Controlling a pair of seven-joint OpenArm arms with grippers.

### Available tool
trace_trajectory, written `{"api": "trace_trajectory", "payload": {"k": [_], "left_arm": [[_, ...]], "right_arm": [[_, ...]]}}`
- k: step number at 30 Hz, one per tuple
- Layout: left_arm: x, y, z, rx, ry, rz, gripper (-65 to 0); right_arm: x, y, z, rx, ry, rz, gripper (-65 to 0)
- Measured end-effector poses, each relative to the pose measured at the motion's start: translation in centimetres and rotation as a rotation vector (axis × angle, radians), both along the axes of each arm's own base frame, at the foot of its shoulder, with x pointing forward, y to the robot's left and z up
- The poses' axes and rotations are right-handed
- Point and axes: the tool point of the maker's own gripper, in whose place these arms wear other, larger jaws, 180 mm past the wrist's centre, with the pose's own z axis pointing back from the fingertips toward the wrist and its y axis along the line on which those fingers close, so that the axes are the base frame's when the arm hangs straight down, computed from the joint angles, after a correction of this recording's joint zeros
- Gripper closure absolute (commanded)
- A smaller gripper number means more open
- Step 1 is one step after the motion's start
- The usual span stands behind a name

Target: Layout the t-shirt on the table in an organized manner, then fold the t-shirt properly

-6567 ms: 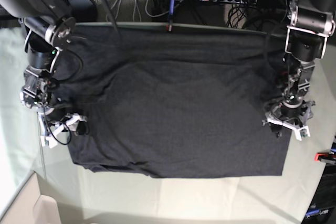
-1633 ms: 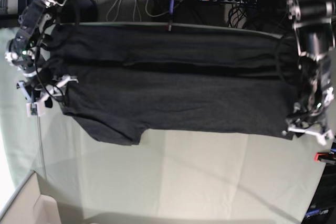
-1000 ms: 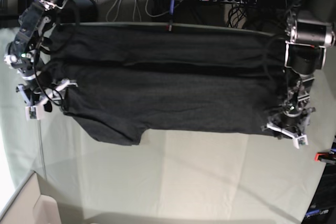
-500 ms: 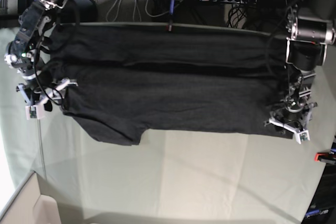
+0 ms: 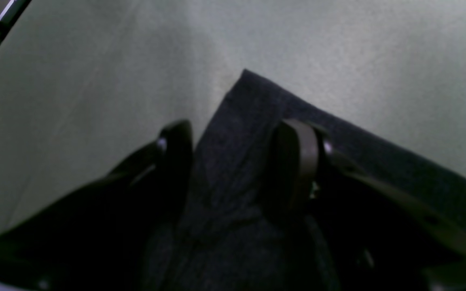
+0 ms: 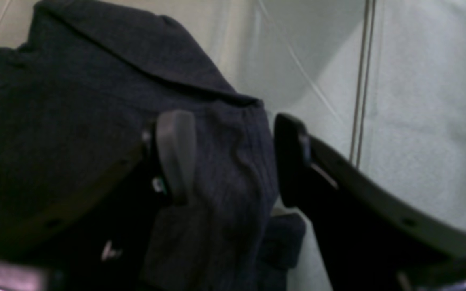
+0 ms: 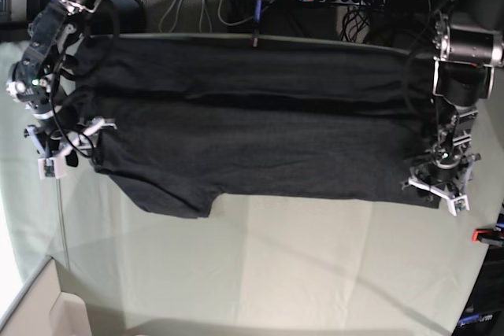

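The black t-shirt (image 7: 252, 139) lies on the table (image 7: 260, 265), folded lengthwise into a wide band with one sleeve protruding at the near edge. The left gripper (image 7: 438, 193) stands over a corner of the fabric, jaws apart, cloth lying between its fingers (image 5: 297, 161). The right gripper (image 7: 69, 145) straddles the opposite edge, jaws likewise parted, not clamped.

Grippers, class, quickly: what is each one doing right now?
Left gripper: jaws apart, straddling the t-shirt corner, not clamped.
Right gripper: jaws apart around a t-shirt fold, not clamped.
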Motion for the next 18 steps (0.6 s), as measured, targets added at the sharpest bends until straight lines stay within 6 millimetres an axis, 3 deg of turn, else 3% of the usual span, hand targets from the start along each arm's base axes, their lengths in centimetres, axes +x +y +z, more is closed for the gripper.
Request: {"api": "trace_trajectory", "payload": {"k": [9, 12, 16, 18], "left_arm": [[-1.3, 0.7, -1.2, 0.001, 0.012, 0.026, -30.6], [-1.3, -0.1, -1.3, -0.001, -0.008, 0.014, -20.1], [-1.1, -0.6, -1.3, -0.011, -0.003, 0.003, -0.8], [-1.0, -0.7, -1.2, -0.010, -0.003, -0.001, 0.0]], "right_arm": [[0.0, 0.0, 0.0, 0.000, -0.001, 0.000, -31.8], [0.4, 0.0, 0.3, 0.000, -0.007, 0.000, -31.8], [1.8, 0.3, 0.0, 0.034, -0.013, -0.003, -31.8], [2.6, 0.5, -0.9, 0.062, 0.005, 0.002, -31.8]]}}
